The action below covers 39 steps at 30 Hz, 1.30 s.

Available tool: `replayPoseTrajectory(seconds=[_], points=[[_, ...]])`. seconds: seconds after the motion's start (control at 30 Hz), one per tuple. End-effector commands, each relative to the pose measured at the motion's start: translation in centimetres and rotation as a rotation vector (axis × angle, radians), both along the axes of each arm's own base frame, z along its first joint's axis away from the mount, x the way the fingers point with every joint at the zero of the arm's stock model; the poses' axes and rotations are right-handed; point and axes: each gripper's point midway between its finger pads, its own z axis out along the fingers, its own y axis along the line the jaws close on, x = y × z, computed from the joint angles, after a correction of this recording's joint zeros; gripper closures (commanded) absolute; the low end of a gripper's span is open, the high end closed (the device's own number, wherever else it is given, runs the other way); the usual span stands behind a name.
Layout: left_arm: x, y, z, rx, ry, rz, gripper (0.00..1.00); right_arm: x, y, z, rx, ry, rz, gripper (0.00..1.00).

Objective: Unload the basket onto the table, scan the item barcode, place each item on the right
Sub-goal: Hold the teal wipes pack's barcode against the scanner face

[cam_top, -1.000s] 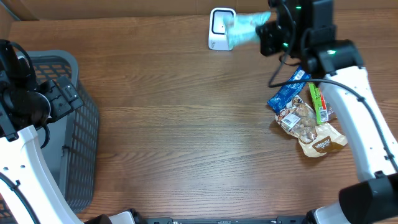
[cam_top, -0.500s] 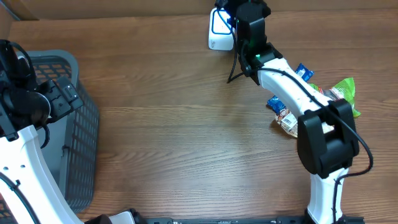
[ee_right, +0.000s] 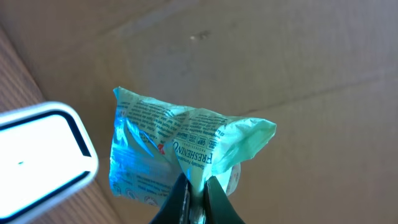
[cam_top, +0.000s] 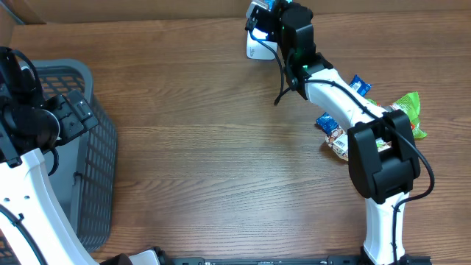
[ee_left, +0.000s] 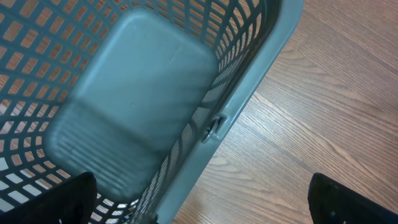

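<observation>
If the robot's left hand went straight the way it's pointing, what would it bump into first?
The gray basket. The open left gripper points down at it, near the rim. Whether the rim or the floor comes first is hard to judge.

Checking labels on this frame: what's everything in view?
scanner: one, white, far table edge
teal packet: one, teal, held up beside the scanner
snack packets: about four, blue, green, tan, piled on the right
basket: one, grey, left edge, nothing visible inside
table: one, brown wood
cardboard: brown, behind the scanner
left arm: white and black, over the basket, jaws open
right arm: white and black, at the scanner, jaws shut on the teal packet
</observation>
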Motion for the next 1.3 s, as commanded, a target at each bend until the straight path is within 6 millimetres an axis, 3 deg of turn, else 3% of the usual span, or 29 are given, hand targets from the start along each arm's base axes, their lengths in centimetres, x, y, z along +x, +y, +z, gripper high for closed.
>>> replayPoseTrajectory(seconds=[0.0,0.13,0.3,0.6,0.97,1.27], points=[[-0.1,0.0,0.3,0.005,-0.012,-0.006,0.01,0.8,-0.7,0.1,-0.154,-0.039,0.06,0.96],[-0.1,0.0,0.3,0.005,-0.012,-0.006,0.0,1.4,-2.0,-1.2,-0.163,-0.023,0.039,0.96],[-0.1,0.0,0.3,0.005,-0.012,-0.006,0.0,1.5,-1.6,-2.7,-0.17,0.003,0.05,0.96],[-0.1,0.0,0.3,0.005,-0.012,-0.006,0.0,1.4,-1.5,-3.1,-0.174,0.018,0.057,0.96],[-0.1,0.0,0.3,0.005,-0.012,-0.006,0.0,0.7,0.8,-3.1,-0.175,0.015,0.092,0.96],[-0.1,0.0,0.3,0.005,-0.012,-0.006,0.0,0.7,0.8,-3.1,-0.175,0.015,0.092,0.96]])
